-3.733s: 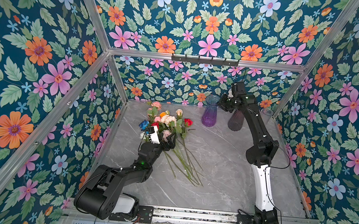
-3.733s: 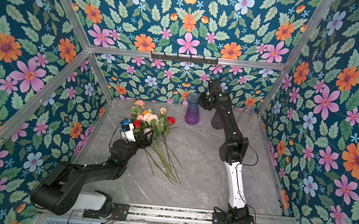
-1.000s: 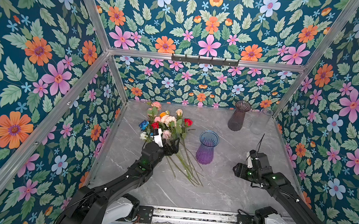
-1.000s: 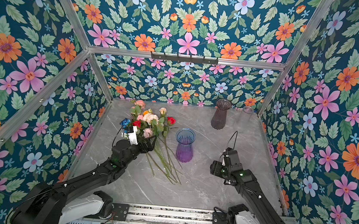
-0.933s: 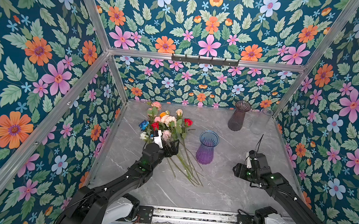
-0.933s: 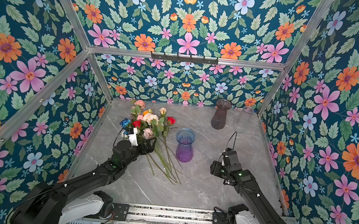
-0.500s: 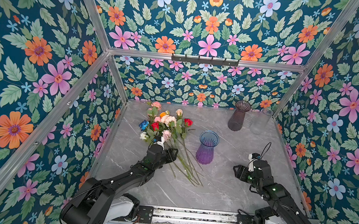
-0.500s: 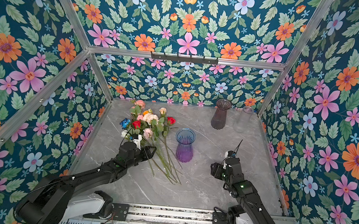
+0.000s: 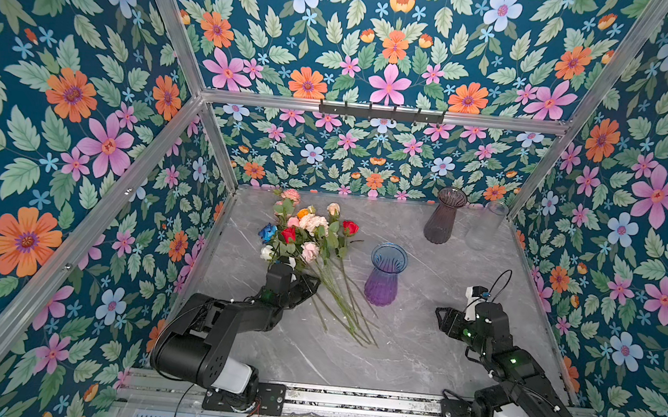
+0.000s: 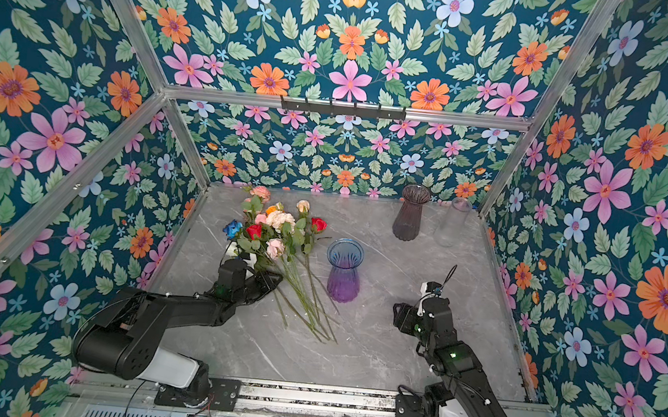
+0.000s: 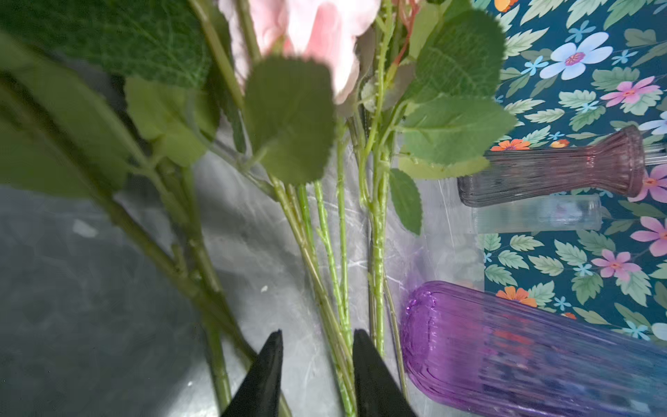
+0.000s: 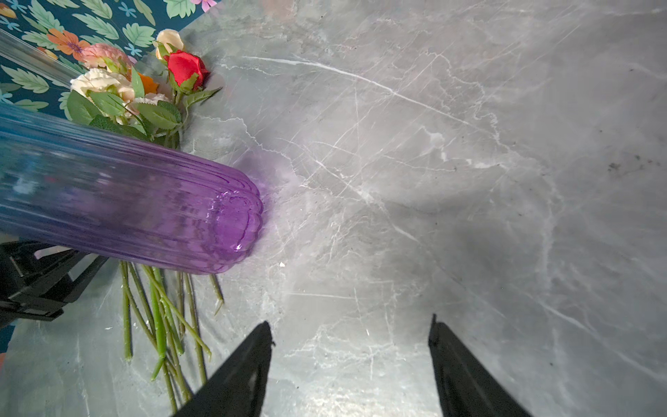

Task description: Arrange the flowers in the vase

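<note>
The flowers [image 9: 313, 232] lie on the surface [image 9: 414, 351] beside the vase [image 9: 384, 281]. The left gripper [image 11: 317, 339] straddles their stems, jaws narrowly apart, not clamped. The right gripper [image 12: 350, 325] hangs empty, jaws wide.

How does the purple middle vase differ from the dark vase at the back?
The purple vase fades from blue rim to purple base; the dark vase is smoky mauve throughout. The purple vase stands mid-table beside the flowers; the dark vase stands by the back wall. Both are upright, ribbed and empty.
</note>
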You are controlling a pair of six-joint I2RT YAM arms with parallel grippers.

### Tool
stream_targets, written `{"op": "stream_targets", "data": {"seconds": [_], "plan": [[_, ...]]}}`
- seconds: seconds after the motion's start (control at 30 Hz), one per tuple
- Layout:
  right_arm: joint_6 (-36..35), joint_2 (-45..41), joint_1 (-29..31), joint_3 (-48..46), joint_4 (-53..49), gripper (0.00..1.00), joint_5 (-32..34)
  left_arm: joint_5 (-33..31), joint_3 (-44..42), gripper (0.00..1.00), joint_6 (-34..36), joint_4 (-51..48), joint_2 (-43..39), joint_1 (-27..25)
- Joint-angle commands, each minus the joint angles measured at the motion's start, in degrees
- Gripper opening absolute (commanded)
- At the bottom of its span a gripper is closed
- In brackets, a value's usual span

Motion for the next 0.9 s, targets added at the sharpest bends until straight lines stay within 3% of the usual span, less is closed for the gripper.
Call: {"op": "stream_targets", "data": {"seconds": [0.0, 0.43, 0.5, 0.63, 0.87], "plan": [[0.3, -0.1, 0.1, 0.0, 0.9, 0.7, 0.7, 3.1, 0.7, 0.37, -1.1, 5.0, 1.2, 0.7], [0.2, 0.8, 0.0, 0.2, 1.2, 0.7, 0.3, 4.2, 5.7, 0.39, 1.5, 6.4, 9.9, 3.4], [0.2, 0.7, 0.1, 0.1, 1.2, 0.7, 0.4, 4.6, 5.9, 0.36, 1.4, 7.0, 10.8, 3.9], [0.2, 1.1, 0.0, 0.1, 1.2, 0.7, 0.5, 6.5, 5.9, 0.2, 0.8, 9.5, 11.3, 5.1], [0.2, 1.5, 0.1, 0.3, 1.3, 0.7, 0.4, 6.7, 5.0, 0.04, 0.3, 8.0, 5.6, 5.3]]}}
